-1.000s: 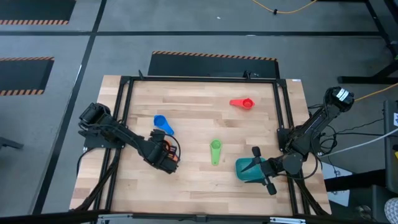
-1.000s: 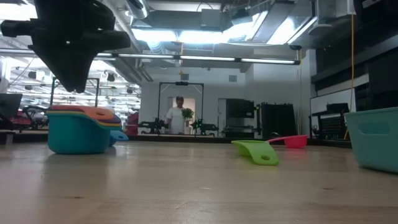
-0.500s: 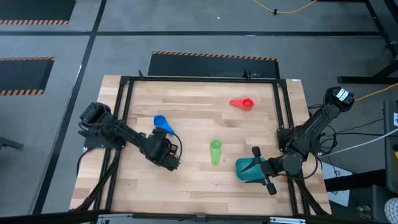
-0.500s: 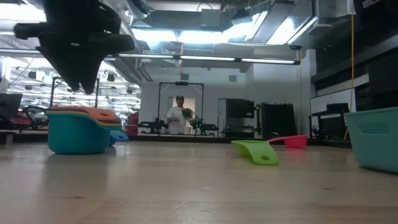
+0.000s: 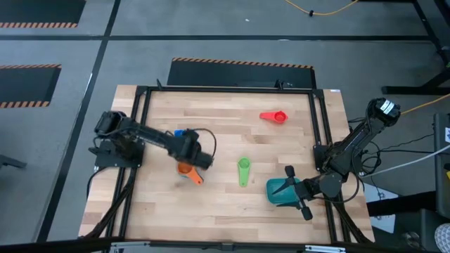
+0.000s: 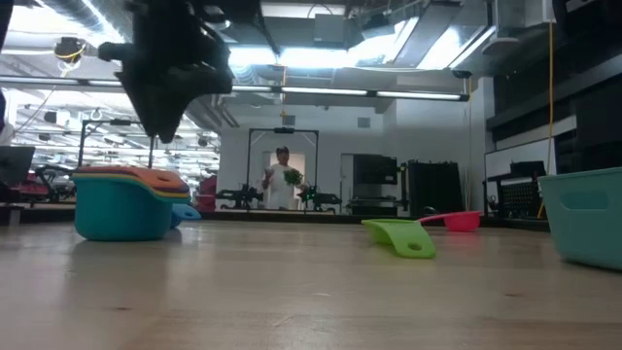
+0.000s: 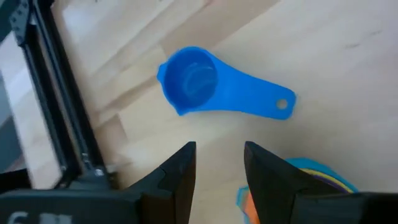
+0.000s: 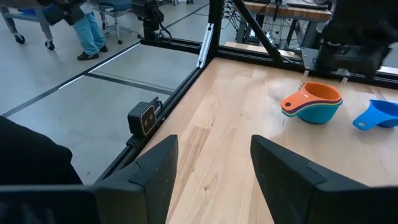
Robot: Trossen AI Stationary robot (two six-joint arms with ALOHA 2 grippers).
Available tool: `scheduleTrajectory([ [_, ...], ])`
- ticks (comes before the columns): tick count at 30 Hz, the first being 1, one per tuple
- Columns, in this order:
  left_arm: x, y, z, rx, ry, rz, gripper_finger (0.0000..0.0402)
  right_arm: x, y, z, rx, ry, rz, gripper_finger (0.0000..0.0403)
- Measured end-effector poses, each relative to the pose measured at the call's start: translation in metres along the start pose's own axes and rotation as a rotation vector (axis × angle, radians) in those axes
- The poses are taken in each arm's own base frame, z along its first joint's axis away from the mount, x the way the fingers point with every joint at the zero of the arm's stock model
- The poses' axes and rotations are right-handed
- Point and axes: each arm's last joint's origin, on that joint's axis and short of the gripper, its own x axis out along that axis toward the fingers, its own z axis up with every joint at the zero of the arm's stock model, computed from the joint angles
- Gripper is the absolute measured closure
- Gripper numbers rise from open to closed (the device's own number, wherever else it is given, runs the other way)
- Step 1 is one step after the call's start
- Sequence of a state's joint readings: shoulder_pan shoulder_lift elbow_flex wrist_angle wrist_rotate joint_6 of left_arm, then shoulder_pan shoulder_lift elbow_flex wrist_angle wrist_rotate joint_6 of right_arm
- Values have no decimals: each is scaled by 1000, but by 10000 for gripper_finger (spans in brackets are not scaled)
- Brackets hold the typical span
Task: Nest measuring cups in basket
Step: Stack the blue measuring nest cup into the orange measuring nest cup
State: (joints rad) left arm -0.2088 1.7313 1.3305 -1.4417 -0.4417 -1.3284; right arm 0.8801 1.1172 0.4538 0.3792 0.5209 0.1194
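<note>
My left gripper hangs open above the table, pointing down between the dark blue cup and a nested stack of cups whose top cup is orange. Both stand on the table by their bases. The green cup lies mid-table, and the red cup lies nearer the far edge. The teal basket sits near the right front. My right gripper is open well above it.
A black frame rail runs along the table's left side and another along its right. Bare wood lies between the stack and the green cup. A person stands far off in the room behind.
My left gripper has moved from over the nested stack toward the table's far edge and a little right, swinging about as it went. The stack, uncovered now, stays where it stood. The right arm has kept still.
</note>
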Motion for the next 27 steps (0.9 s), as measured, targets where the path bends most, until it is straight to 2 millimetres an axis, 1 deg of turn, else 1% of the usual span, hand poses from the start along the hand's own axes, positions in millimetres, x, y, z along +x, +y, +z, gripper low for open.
scheduleTrajectory([
  [10, 26, 24, 48, 95, 113, 75, 273, 0, 0, 0, 2, 0, 0, 195],
  [15, 39, 37, 68, 51, 198, 74, 273, 0, 0, 0, 3, 0, 0, 195],
  [19, 49, 46, 80, -15, 282, 54, 273, 0, 0, 0, 2, 2, 0, 195],
  [23, 55, 53, 89, -61, 297, 53, 273, 0, 0, 0, 2, 2, 0, 195],
  [27, 60, 54, 96, -77, 295, 22, 273, 0, 0, 0, 1, 4, 0, 195],
])
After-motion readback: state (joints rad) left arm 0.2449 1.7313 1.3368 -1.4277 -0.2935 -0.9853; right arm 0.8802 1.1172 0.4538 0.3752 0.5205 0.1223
